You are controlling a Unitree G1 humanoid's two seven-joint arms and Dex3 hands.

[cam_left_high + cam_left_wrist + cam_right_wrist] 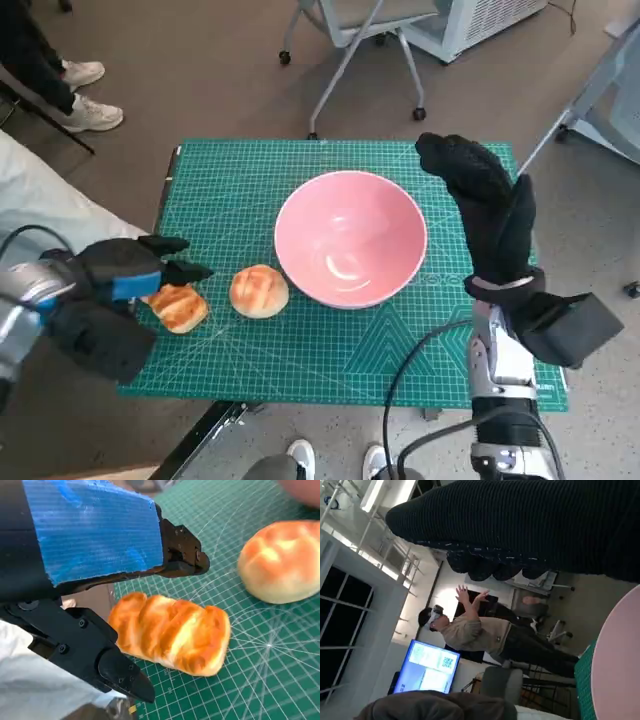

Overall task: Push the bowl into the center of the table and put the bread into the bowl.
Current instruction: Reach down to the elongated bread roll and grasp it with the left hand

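Closest to me, my left hand [110, 290] sits at the worktop's near left corner, fingers [120, 672] spread apart around the long bread roll [179, 307] without closing on it; in the left wrist view the roll [170, 632] lies flat on the green cutting mat [330, 350] between the upper and lower fingers, and I can't tell whether either one touches it. Just beyond the fingertips, on the side away from my palm, lies a round bun [259, 291], apart from the roll. Past the bun, and just beside it, stands the pink bowl [350, 238], upright, roughly mid-worktop, nothing in it. On the far side of the bowl from my left hand, my right hand [485, 205] is raised beside the rim, gloved fingers held loosely together and holding nothing. Beyond that hand, the right wrist view shows a person [485, 630] with both hands raised, near a lit screen [427, 667].
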